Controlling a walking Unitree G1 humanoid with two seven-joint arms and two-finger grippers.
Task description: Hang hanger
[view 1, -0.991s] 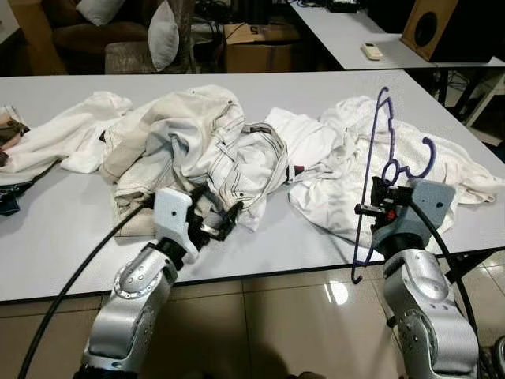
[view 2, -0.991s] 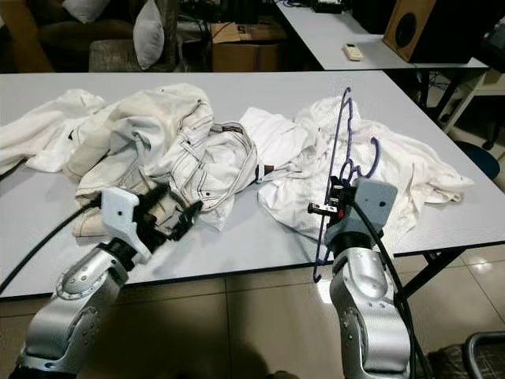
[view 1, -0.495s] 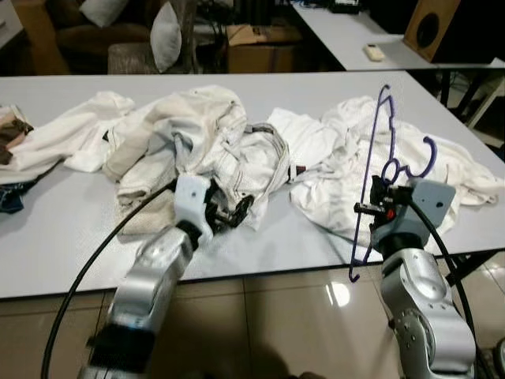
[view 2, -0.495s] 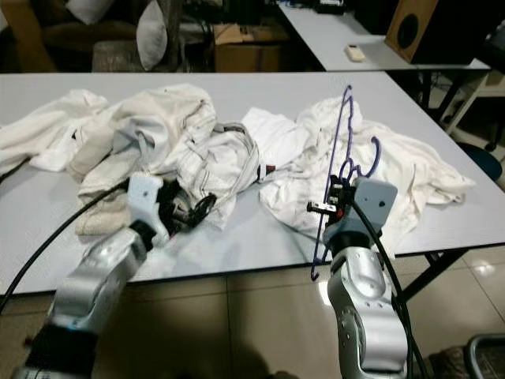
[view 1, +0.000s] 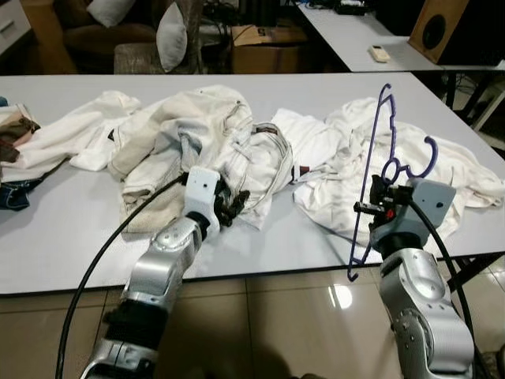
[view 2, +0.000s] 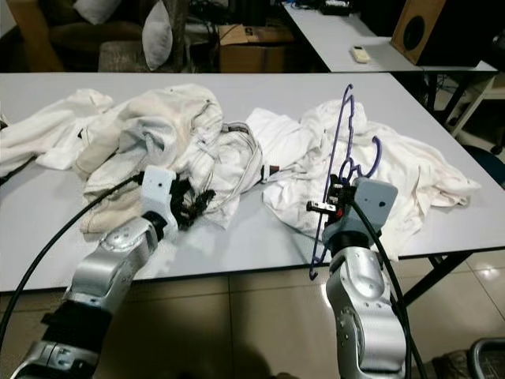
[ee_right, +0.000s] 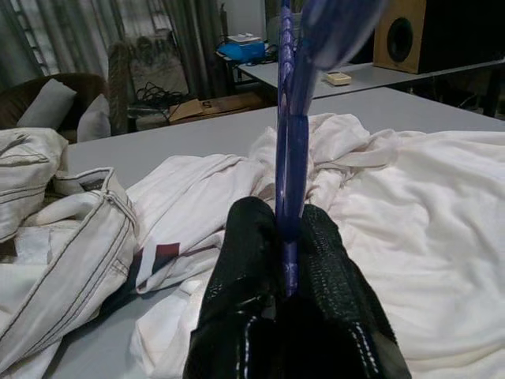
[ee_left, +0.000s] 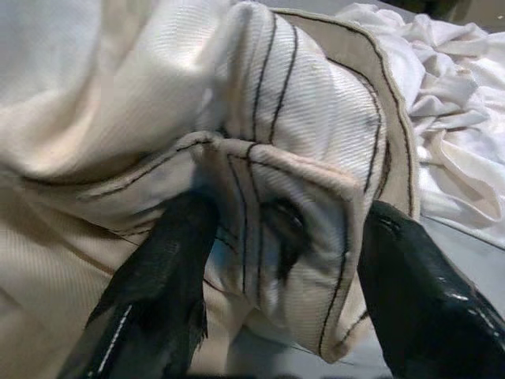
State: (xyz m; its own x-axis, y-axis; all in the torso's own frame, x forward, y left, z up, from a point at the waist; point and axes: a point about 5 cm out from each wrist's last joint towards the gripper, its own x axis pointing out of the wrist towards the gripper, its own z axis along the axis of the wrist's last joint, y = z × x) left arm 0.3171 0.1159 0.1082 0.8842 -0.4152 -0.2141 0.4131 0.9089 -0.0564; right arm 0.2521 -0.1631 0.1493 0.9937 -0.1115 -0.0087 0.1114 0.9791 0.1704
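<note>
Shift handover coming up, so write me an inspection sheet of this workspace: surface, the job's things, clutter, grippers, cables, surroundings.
Surface: grey table, mostly covered by laundry.
Job's things: purple hanger held upright over the table's near edge; cream jeans with dark stitching, crumpled mid-table.
Clutter: white garment under the hanger; white clothes heaped at left; dark clothing at the far left edge.
Grippers: right gripper, jaws clamped on the hanger's bar; left gripper, jaws open around a fold of the jeans.
Cables: black cable running along the left arm; another along the right arm.
Surroundings: second table with a remote, speaker, armchair with cushions, cardboard box.
</note>
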